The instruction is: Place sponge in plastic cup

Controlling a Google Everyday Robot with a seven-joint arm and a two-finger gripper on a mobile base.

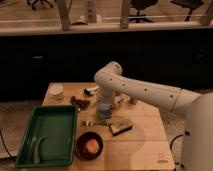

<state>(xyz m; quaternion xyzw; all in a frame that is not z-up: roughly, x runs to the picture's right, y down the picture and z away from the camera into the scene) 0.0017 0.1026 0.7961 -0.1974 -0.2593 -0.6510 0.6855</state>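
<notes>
**Sponge still on the table, gripper over the cup**

The task looks unfinished. The sponge (120, 126), a pale block with a dark underside, lies flat on the wooden table (150, 137), just beside the middle and toward the front edge, not in anything. The plastic cup (104, 111), small, pale blue and translucent, stands upright near the table's middle, close to the sponge's back-left side but apart from it. Whether anything is inside the cup cannot be told.

The gripper (104, 99) hangs right above the cup at the end of the white arm (145, 91), which reaches in from the right edge. Whether it is empty, or touching the cup's rim, cannot be told. What is left, by my judgement: take up the sponge, carry it over the cup and let it go inside.

Other things share the table. A green tray (30, 150) fills the front-left corner, with something green lying in it. A dark red bowl (81, 149) with an orange round thing in it sits by the front edge, right of the tray. A white lidded tub (56, 91) stands at the back-left corner. A spoon or fork (92, 123) lies between the cup and the bowl, and small dark items sit left of the cup.

Behind the table runs a dark low wall with a rail, and beyond it office chairs on a pale floor.
</notes>
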